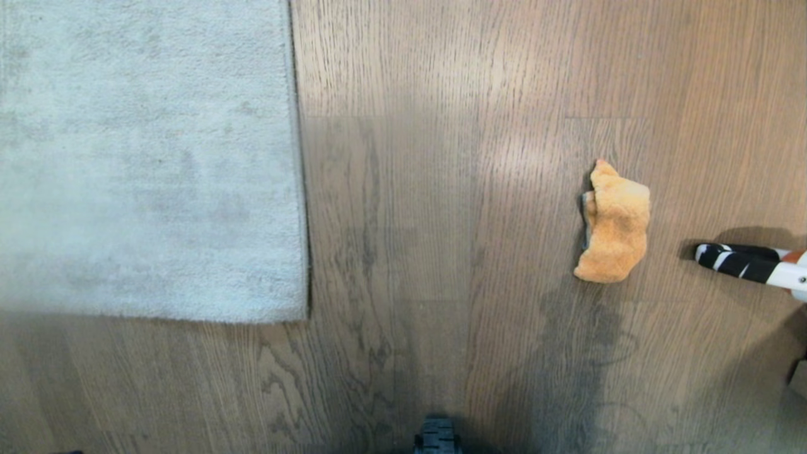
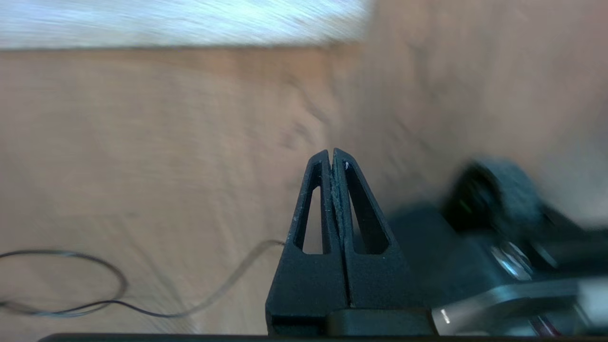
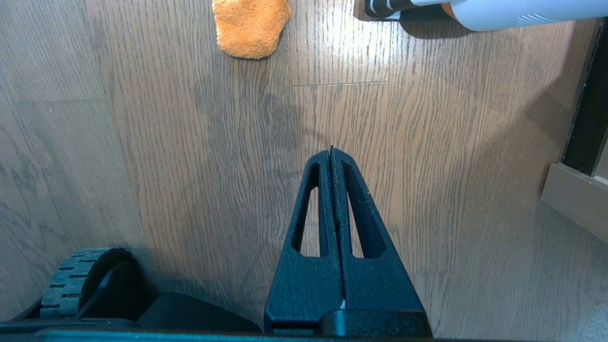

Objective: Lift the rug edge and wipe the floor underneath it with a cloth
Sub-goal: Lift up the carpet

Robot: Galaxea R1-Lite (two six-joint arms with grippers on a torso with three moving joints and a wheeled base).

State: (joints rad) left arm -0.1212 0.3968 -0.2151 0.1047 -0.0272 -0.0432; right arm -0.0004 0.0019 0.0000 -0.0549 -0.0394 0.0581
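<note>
The light grey rug [image 1: 145, 157] lies flat on the brown wood floor [image 1: 441, 221], filling the upper left of the head view, its near right corner at the picture's middle left. A crumpled orange cloth [image 1: 615, 224] lies on the floor to the right, well apart from the rug. Neither arm shows in the head view. In the left wrist view my left gripper [image 2: 331, 154] is shut and empty above bare floor, with the rug [image 2: 180, 21] as a pale band far ahead. My right gripper [image 3: 331, 151] is shut and empty too, over the floor short of the cloth [image 3: 250, 26].
A black-and-white striped handle with a white body [image 1: 753, 265] lies on the floor just right of the cloth. A thin dark cable [image 2: 85, 304] loops on the floor near the left gripper. My base wheel [image 3: 78, 280] and a dark furniture edge [image 3: 586, 118] flank the right gripper.
</note>
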